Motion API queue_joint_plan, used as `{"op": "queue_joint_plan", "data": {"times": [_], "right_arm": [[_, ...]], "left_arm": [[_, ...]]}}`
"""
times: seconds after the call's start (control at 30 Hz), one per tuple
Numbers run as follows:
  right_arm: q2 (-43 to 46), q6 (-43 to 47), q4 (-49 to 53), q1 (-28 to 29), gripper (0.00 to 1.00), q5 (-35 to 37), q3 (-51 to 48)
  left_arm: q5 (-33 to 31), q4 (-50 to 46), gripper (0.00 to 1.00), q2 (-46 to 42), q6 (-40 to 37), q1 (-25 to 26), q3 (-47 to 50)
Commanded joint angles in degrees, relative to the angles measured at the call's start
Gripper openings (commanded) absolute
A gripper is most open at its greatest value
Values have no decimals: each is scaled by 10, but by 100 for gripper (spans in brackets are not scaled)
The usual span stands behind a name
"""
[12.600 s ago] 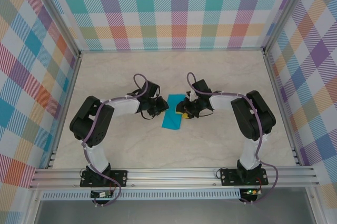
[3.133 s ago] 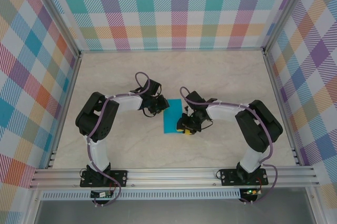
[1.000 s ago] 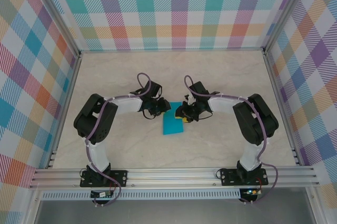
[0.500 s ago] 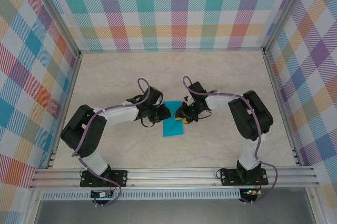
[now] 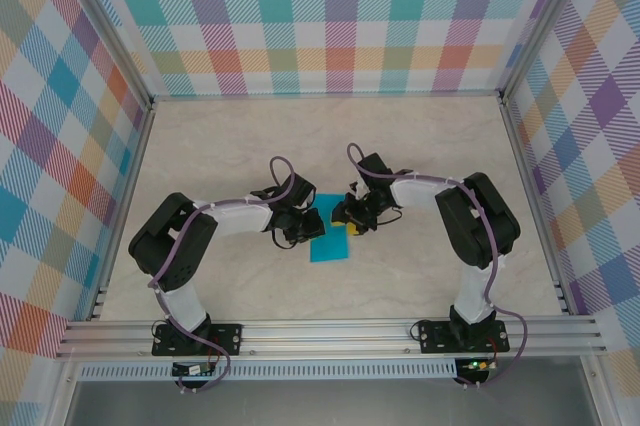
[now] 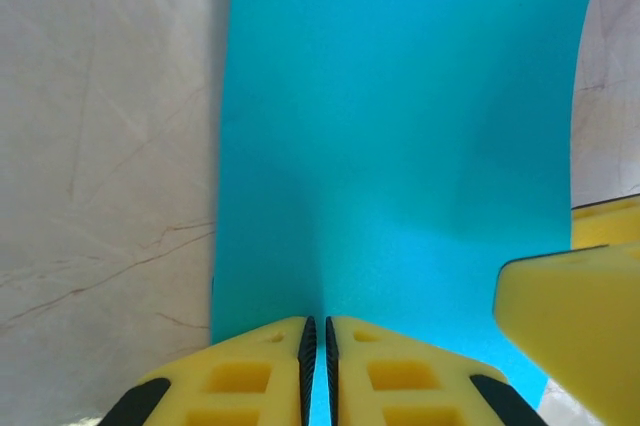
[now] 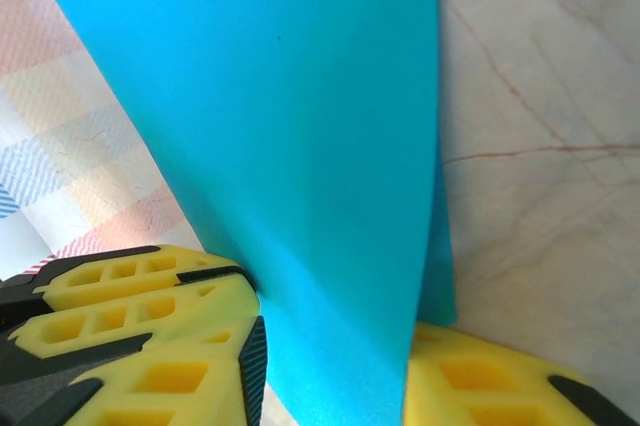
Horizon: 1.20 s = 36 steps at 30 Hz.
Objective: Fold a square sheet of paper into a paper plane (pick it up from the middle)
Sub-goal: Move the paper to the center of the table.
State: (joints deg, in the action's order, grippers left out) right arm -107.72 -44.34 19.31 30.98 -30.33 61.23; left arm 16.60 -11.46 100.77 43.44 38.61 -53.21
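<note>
Two tools meet at one sheet. The square sheet of paper (image 5: 329,243), teal and folded to a narrow rectangle, lies on the pale worktop (image 5: 420,146) between them, its middle at their tips. My left tool (image 6: 316,346) has its yellow fingers pressed almost together with a sliver of teal in the slit. It is resting on top of the paper, which lies flat under the fingertips and stretches away ahead of the tool. Off to that tool's right, one yellow finger (image 6: 570,316) of the other arm overlaps the paper's edge. My right tool (image 7: 330,336) has its jaws apart, one finger on each side of the sheet, which runs up between them at a slant. The finger on the left of that wrist view touches the paper, and a second layer peeks out along the sheet's right edge.
</note>
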Motion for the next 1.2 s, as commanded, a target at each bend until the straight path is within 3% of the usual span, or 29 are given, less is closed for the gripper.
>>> {"op": "queue_joint_plan", "data": {"times": [0.0,0.17,0.47,0.6,0.77,1.0,1.17], "right_arm": [[0,22,37,-7,32,6,22],[-19,29,70,-7,18,9,48],[-30,15,72,-7,11,-16,54],[-38,10,91,-7,12,-18,65],[-44,18,112,-7,12,-14,77],[-50,22,123,-7,13,-20,87],[-51,24,125,-7,13,-22,86]], "left_arm": [[-40,-76,15,10,-34,7,-4],[-45,-68,18,-25,-58,8,4],[-76,-56,41,-152,-105,26,29],[-127,-50,46,-207,-140,71,56],[-243,-9,46,-246,-238,173,99],[-311,-97,46,-206,-286,245,72],[-342,-94,62,-184,-304,277,69]]}}
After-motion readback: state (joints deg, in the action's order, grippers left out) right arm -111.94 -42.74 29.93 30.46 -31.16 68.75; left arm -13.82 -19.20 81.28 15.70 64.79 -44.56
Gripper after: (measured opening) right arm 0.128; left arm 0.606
